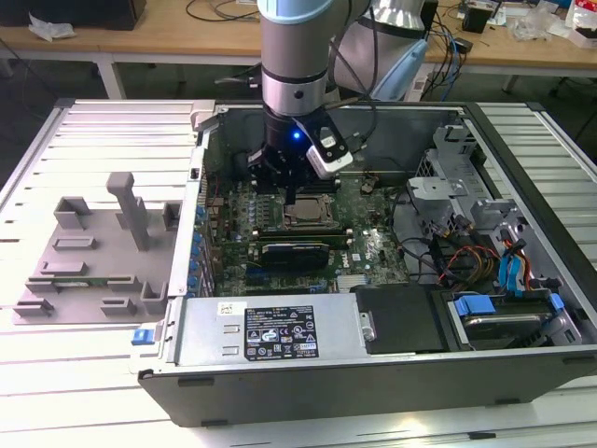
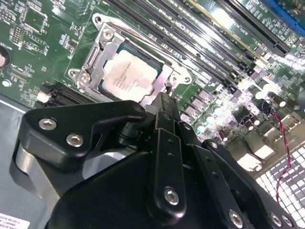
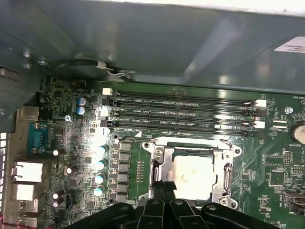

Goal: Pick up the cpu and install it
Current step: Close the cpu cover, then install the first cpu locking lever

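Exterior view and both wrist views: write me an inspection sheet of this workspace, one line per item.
Surface: slatted metal table bearing an open computer case.
Job's things: cpu lies inside the socket on the green board.
Clutter: grey holder block on the table, exterior view's left.
Grippers: gripper low over the socket's edge beside the cpu; contact cannot be told.
Cables: coloured wiring inside the case, exterior view's right.
Surroundings: wooden benches behind the table.

In the exterior view the arm (image 1: 297,56) is cut off at twelve o'clock. The cpu (image 1: 308,217), at the gripper's (image 1: 291,196) five o'clock, is perhaps too small to judge. In both wrist views the gripper's black body hides part of the socket's frame.
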### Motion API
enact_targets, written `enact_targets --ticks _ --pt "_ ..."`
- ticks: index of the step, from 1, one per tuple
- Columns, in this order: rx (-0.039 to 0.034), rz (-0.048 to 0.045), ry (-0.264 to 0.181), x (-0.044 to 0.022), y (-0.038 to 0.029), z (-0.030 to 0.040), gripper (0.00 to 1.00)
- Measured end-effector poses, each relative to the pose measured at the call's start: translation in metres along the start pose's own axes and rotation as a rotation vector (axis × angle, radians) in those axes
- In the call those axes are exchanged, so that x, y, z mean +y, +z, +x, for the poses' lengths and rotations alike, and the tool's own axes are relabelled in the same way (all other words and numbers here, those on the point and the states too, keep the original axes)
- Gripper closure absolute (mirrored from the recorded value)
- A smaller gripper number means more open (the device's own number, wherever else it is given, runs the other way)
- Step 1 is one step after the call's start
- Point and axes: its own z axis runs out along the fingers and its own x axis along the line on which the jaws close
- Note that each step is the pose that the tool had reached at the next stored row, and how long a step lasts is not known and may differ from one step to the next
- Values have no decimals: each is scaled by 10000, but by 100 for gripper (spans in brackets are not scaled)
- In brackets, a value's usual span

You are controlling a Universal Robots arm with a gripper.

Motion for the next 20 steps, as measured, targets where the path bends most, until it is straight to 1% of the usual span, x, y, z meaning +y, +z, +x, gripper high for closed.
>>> enact_targets --ticks 2,5,6,8,9,12,20 --pt "2 1 2 -4 1 -58 89" --pt "16 0 2 -12 3 -173 89" --pt "23 0 1 -15 4 -225 89" --pt "31 -1 2 -19 5 -281 89" --pt "37 -2 1 -23 6 -329 89" --pt "37 -2 2 -22 -12 -333 89" --pt "36 -2 2 -22 -15 -333 89"
